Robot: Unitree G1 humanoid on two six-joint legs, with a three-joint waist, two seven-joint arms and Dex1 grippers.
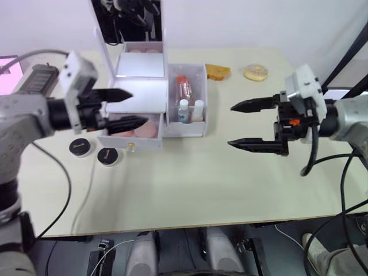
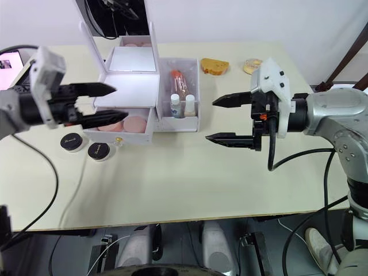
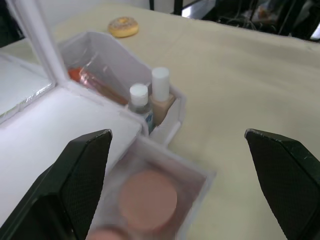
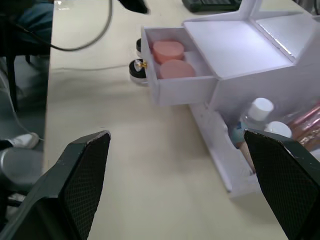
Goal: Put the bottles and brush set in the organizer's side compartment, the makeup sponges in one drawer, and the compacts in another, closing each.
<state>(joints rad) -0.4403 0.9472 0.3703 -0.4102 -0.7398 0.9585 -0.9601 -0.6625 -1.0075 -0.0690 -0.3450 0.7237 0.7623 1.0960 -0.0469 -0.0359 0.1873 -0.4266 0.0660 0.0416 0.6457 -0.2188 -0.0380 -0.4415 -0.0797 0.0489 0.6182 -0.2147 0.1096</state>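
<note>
The white organizer (image 1: 141, 80) stands at the back left with its mirror upright. Its lower drawer (image 1: 131, 141) is pulled open and holds two pink makeup sponges (image 4: 168, 50). The side compartment (image 1: 187, 127) holds the clear bottle (image 1: 183, 108), the beige bottle (image 1: 198, 108) and the brush set (image 1: 183, 87). Two black compacts (image 1: 80, 147) (image 1: 108, 156) lie on the table left of the drawer. My left gripper (image 1: 139, 107) hangs open just above the open drawer, holding nothing. Out to the right of the organizer, my right gripper (image 1: 230, 125) is open and empty.
A slice of bread (image 1: 218, 71) and a doughnut (image 1: 255, 72) lie at the back of the table (image 1: 190, 190), right of the organizer. A thin cable (image 1: 86, 190) crosses the table's left side, running past the compacts to the front edge.
</note>
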